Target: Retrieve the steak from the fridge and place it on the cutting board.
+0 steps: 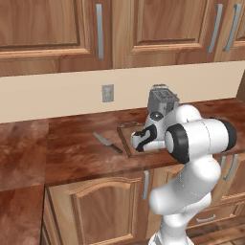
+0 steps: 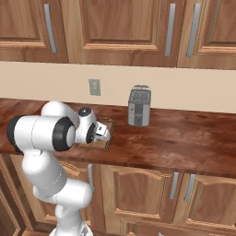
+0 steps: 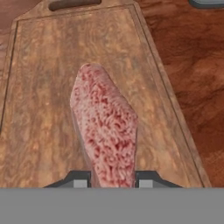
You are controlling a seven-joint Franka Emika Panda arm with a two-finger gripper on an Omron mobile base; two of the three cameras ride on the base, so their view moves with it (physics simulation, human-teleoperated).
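Note:
The steak (image 3: 105,127), a pink slab with white streaks, sits between my gripper's (image 3: 113,181) two fingertips (image 3: 78,180), which press against its sides. It hangs low over the middle of the cutting board (image 3: 43,87), a brown wooden board with a darker rim; I cannot tell whether it touches the board. From the base views, my gripper (image 1: 142,139) points forward over the cutting board (image 1: 127,138) on the reddish counter, and the hand hides the steak. The fridge is out of view.
A grey-bladed knife (image 1: 107,142) lies on the counter just left of the board. A metal toaster (image 2: 139,107) stands behind and to the right. A wall outlet (image 1: 107,93) and wooden upper cabinets (image 1: 57,28) are at the back.

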